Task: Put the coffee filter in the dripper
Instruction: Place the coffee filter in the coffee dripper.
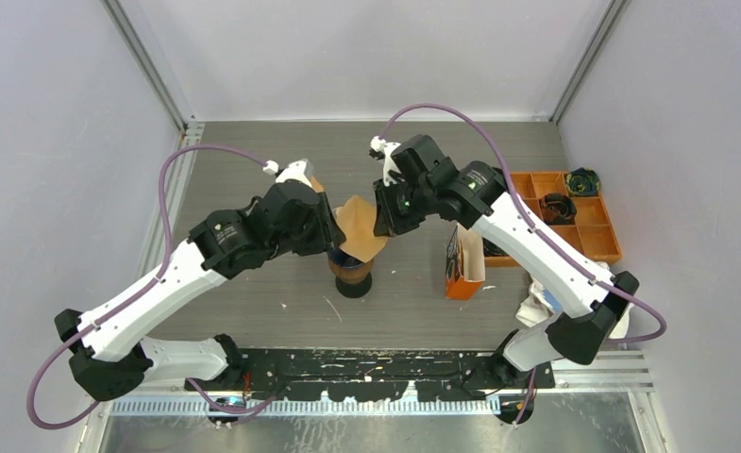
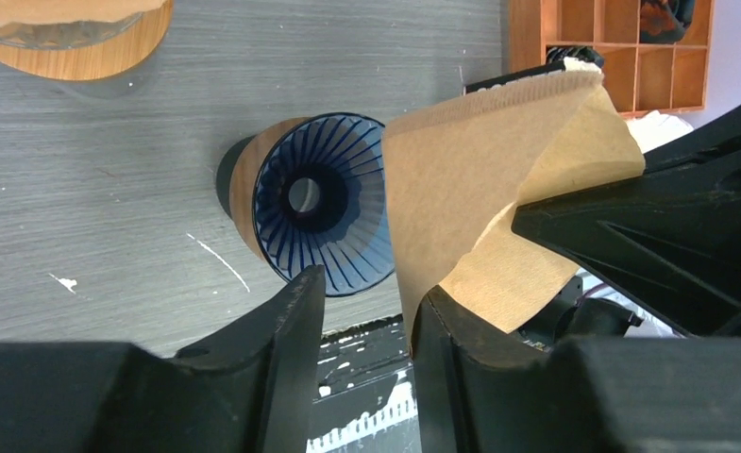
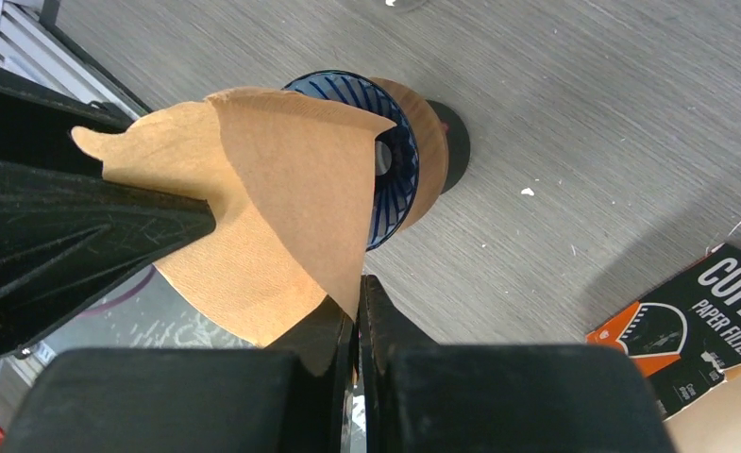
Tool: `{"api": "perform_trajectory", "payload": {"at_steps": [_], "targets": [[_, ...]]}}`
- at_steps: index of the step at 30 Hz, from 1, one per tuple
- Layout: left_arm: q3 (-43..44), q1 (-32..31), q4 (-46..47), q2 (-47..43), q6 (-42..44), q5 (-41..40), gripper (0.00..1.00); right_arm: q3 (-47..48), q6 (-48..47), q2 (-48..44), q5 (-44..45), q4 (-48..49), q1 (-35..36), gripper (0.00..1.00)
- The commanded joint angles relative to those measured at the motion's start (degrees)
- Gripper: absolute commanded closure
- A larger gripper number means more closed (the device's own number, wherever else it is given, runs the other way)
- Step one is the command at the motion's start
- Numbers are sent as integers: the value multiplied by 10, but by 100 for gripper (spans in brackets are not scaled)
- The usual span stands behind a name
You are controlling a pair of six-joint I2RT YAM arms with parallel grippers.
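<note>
Right gripper [image 3: 358, 293] is pinched on the brown paper cone filter [image 3: 281, 189] over the blue ribbed dripper [image 3: 396, 179]; the left gripper [image 2: 366, 283] is spread beside it. Its tip should be centred before release.

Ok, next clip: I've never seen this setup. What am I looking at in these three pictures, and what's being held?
Two robot arms are bolted to the near edge of a table. One picture looks down from above, and the other two come from a camera on each wrist. The right gripper pinches a brown paper coffee filter just over the blue ribbed dripper. The left gripper is open, with one finger beside the paper's edge. Also on the table are an orange filter box, standing, and an orange compartment tray.
</note>
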Motion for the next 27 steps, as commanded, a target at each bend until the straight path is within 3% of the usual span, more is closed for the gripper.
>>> {"api": "perform_trajectory", "payload": {"at_steps": [1,19,27], "targets": [[-6,3,-4,-11,-2,16,59,3,2,12,-22,0,4,90],[-43,5,-13,-16,4,-4,57,3,-6,62,-49,-2,5,87],[-54,19,-11,-13,9,-3,57,13,-12,71,-31,0,5,79]]}}
